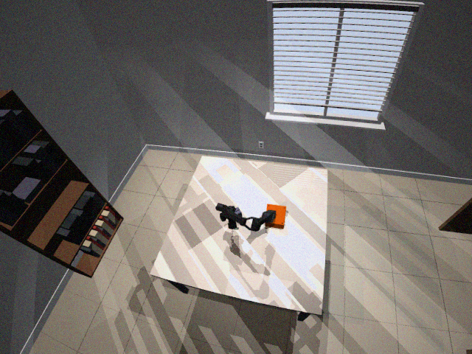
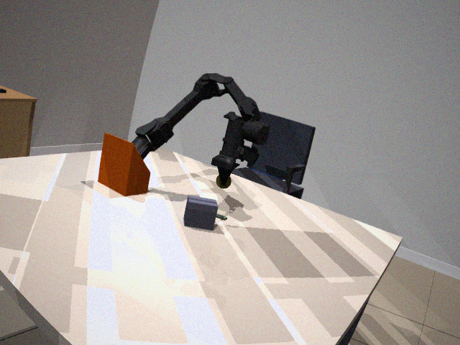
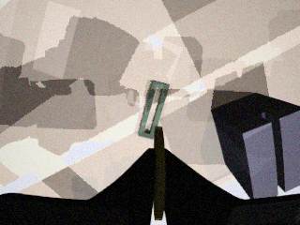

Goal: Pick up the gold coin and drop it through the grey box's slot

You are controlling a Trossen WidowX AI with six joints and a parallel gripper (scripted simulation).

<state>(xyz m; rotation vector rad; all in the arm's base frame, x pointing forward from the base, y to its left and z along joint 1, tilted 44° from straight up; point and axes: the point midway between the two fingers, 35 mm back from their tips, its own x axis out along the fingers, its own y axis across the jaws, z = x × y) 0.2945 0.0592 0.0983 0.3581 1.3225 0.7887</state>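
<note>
Gold and thin, the coin (image 2: 223, 182) hangs edge-down in the pincer (image 2: 223, 176), which is clenched on its upper part, above the surface (image 2: 297, 259) and beyond the grey box (image 2: 200, 212). To do this step well, I think the arm must carry it over the box, turn the coin parallel to the slot (image 3: 277, 153), then lower slowly. The green holder (image 3: 154, 108) lies vacant beside the box.

A pale beige square worktop (image 2: 259, 290) streaked with grey and bluish-white patches carries three things: an orange wedge-shaped block (image 2: 121, 166) at the arm's foot, a closed grey box (image 2: 200, 212) near the middle, and just beside it a shallow dark-green rectangular holder (image 3: 154, 108).
</note>
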